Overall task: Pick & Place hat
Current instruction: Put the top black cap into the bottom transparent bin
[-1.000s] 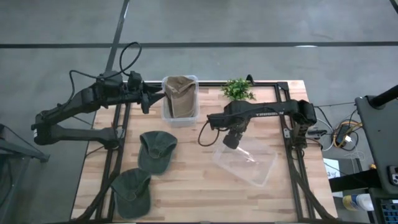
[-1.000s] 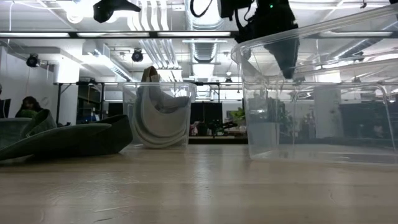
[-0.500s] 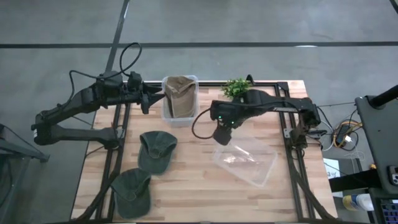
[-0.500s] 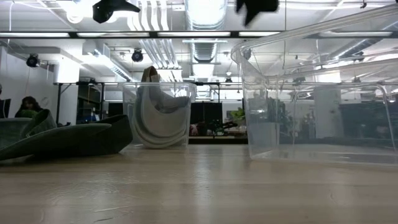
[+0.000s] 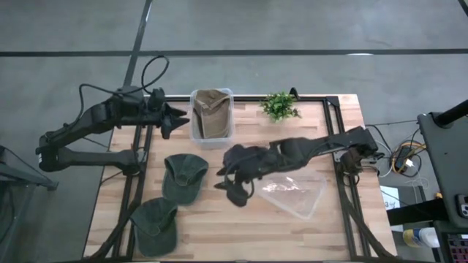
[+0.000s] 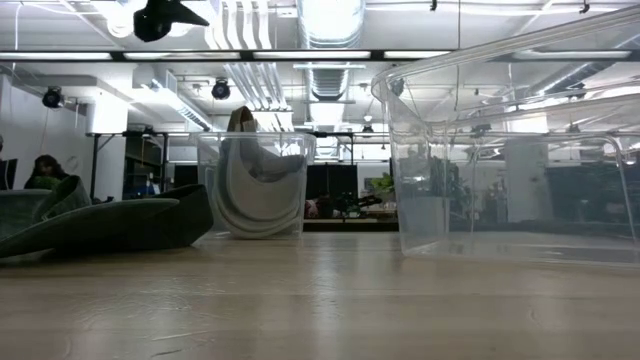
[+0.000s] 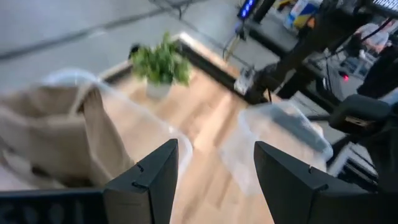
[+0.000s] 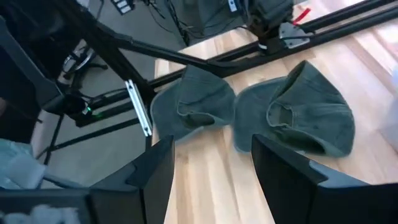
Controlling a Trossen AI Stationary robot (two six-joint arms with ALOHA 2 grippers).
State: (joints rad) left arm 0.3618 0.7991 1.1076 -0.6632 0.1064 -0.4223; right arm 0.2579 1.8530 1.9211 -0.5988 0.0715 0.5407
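Note:
Two dark green hats lie flat on the table's left half, one nearer the middle and one by the near edge; both show in the right wrist view. A tan hat sits in a small clear bin at the far edge. My right gripper hovers open above the table, between the nearer green hat and an empty clear bin. My left gripper waits open beside the tan hat's bin, up in the air.
A small potted plant stands at the far edge, right of the tan hat's bin. The empty clear bin lies aslant on the table's right half and fills the right of the low view. Bare wood shows along the near edge.
My right gripper has swung from above the empty clear bin toward the table's left and near edge, ending beside the green hats, and has left the low view. The hats and bins have stayed where they were.

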